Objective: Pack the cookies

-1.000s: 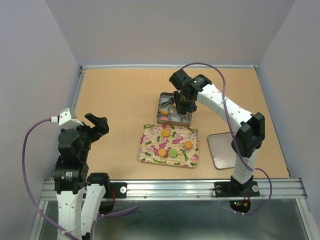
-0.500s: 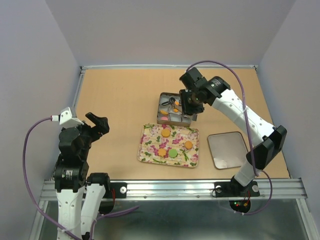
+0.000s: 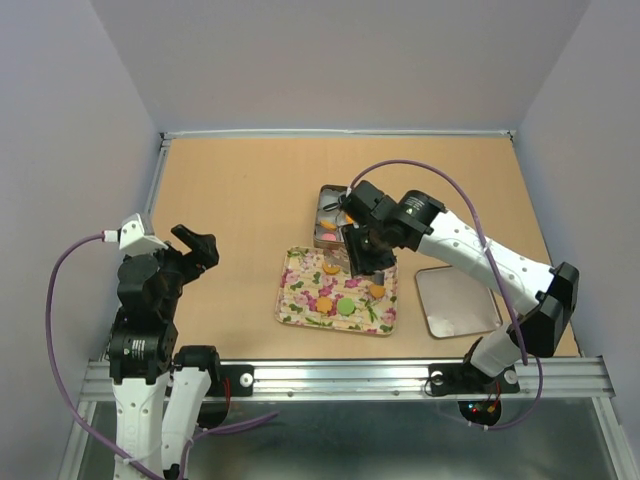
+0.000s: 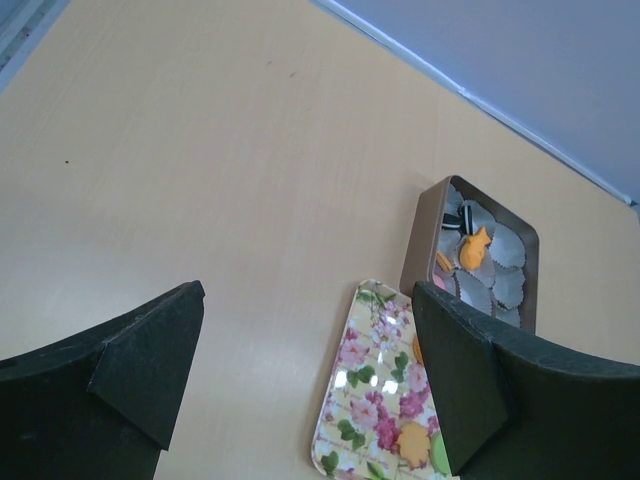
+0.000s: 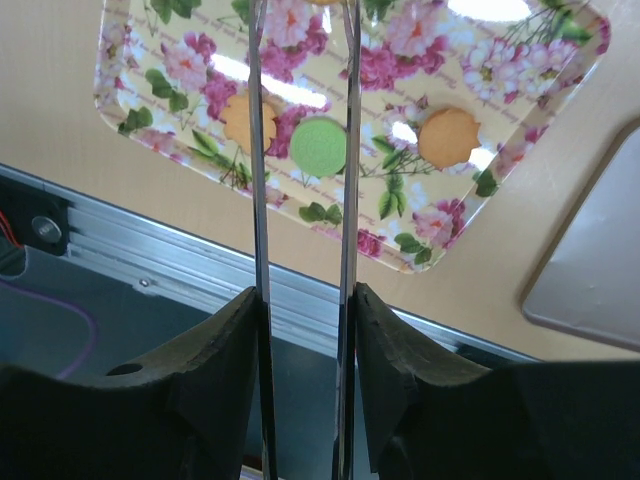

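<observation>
While hanging over the right half of the floral tray (image 3: 290, 290), mid-table toward the near edge, grips nothing with the right claw (image 3: 363, 265): jaws partly parted, thin metal blades along their inner faces parallel, bare gap between. Four cookies (image 3: 331, 266) loose on the tray: three orange, plus one green cookie (image 5: 318, 145), seen in the wrist view between the two blades. Cannot tell from either view how high the right claw's blades stand above the tray. Just beyond the tray, toward the far edge, an open tin (image 3: 319, 215) lined with white paper cups (image 4: 505, 255); more cookies inside, among them an orange one and a black-and-white one. Right of the tray, just beside it without touching, flat on the table (image 3: 230, 190), the silver lid (image 3: 455, 300). Near the left edge, raised off the table, the left claw (image 3: 195, 245): jaws spread wide, nothing between them.
</observation>
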You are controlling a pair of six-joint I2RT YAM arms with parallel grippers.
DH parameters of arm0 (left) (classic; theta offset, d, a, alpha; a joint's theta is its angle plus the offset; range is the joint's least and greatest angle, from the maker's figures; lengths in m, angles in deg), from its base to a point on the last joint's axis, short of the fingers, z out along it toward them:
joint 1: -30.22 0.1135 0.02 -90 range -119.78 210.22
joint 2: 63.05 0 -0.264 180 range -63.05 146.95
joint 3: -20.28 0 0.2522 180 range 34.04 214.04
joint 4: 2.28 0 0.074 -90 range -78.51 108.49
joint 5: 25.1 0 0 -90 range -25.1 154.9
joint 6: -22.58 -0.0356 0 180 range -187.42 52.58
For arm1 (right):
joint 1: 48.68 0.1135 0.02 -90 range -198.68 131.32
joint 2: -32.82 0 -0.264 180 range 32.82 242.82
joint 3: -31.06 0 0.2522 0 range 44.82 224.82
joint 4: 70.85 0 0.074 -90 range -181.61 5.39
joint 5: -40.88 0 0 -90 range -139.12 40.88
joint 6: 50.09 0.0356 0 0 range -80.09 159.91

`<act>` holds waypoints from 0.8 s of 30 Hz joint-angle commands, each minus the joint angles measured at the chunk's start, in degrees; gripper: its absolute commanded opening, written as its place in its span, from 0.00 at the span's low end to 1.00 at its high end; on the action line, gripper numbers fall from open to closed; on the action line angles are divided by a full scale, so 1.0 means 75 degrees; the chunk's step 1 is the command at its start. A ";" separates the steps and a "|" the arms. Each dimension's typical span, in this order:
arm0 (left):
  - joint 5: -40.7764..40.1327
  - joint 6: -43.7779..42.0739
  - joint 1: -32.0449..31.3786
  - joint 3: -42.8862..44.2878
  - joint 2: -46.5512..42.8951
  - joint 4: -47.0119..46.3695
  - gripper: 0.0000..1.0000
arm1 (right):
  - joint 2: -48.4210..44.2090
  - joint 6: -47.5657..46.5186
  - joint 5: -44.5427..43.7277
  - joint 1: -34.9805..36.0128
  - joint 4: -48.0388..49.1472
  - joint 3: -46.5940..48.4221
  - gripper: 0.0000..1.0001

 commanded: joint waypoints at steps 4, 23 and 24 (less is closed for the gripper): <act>0.0045 -0.0068 0.0024 -0.0129 -0.0131 -0.0363 0.96 | -0.0065 0.0262 -0.0016 0.0140 0.0252 -0.0201 0.46; 0.0256 -0.0127 0.0024 -0.0129 -0.0084 -0.0410 0.96 | 0.0884 0.0391 -0.0157 0.0397 0.0299 0.0009 0.49; 0.0268 -0.0127 0.0024 -0.0141 -0.0072 -0.0410 0.96 | 0.0989 0.0391 -0.0157 0.0409 0.0299 0.0044 0.49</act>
